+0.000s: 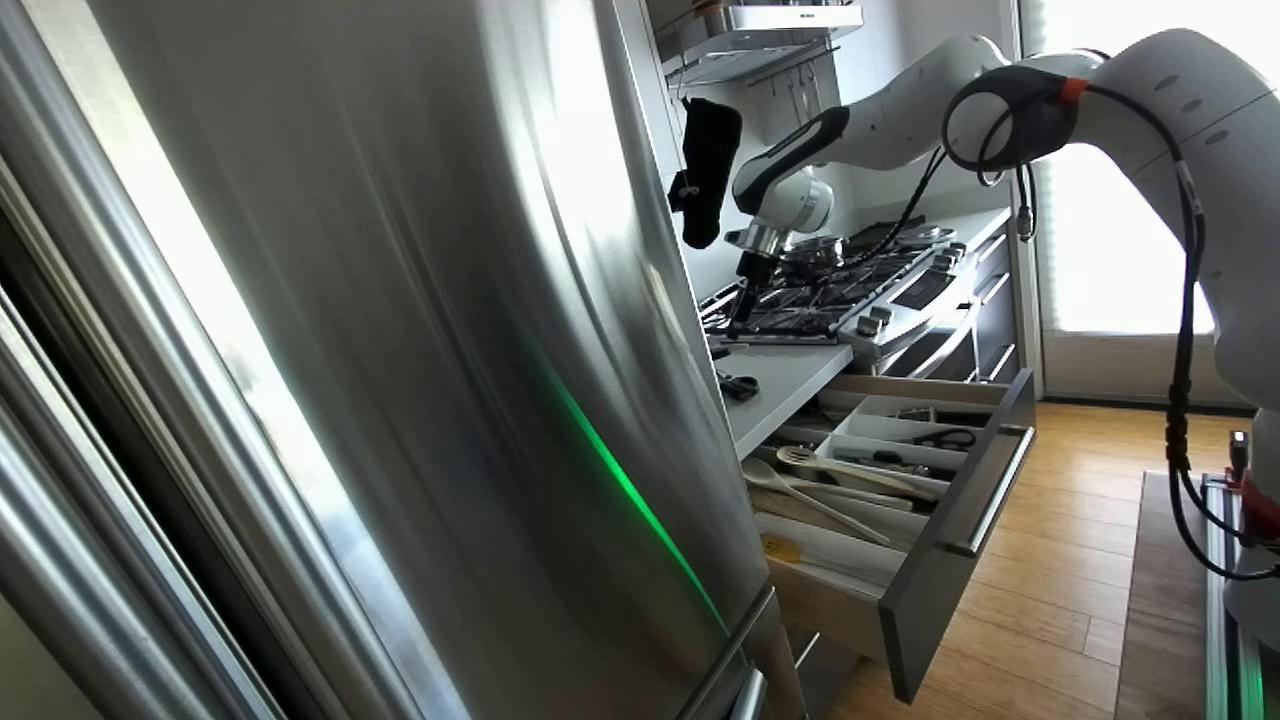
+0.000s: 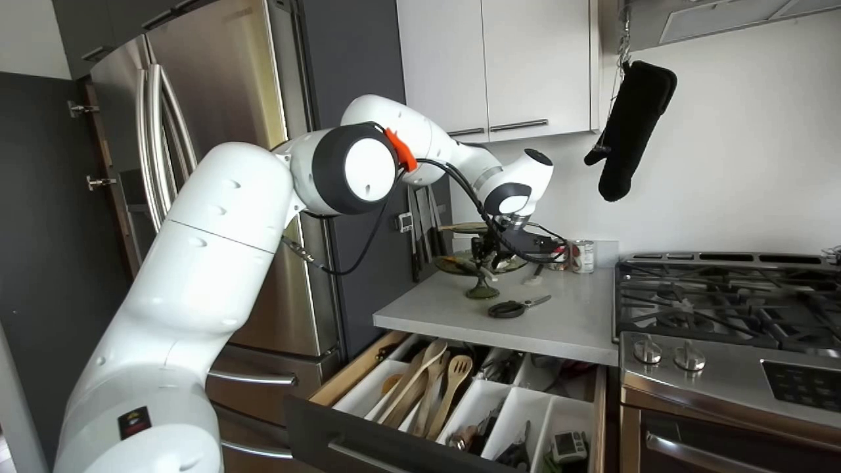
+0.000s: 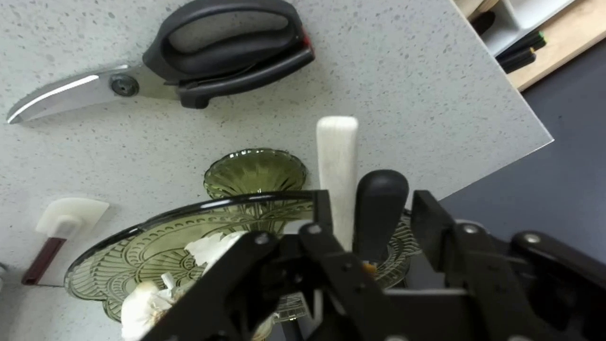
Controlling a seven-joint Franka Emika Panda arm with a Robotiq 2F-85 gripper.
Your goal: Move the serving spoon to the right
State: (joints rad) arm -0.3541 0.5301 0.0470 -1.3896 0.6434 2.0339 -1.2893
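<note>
No spoon head shows near my gripper. In the wrist view a black handle [image 3: 381, 201] and a pale handle [image 3: 337, 156] stand side by side over the green glass stand [image 3: 142, 237]; their other ends are hidden, so I cannot tell if either is the serving spoon. My gripper [image 3: 371, 199] is open, with its fingers on either side of the black handle and the left fingertip close to the pale one. A gap shows between black handle and right finger. In an exterior view a wooden spoon [image 2: 432, 355] and a slotted spoon [image 2: 458, 371] lie in the open drawer.
Scissors [image 3: 227, 52] and a small spatula [image 3: 68, 220] lie on the counter [image 3: 402, 85]. The stand holds garlic [image 3: 142, 305]. The open drawer [image 2: 368, 378] juts out below the counter. The fridge [image 1: 400, 300] and the stove [image 2: 690, 322] flank it. Cans [image 2: 583, 256] stand behind.
</note>
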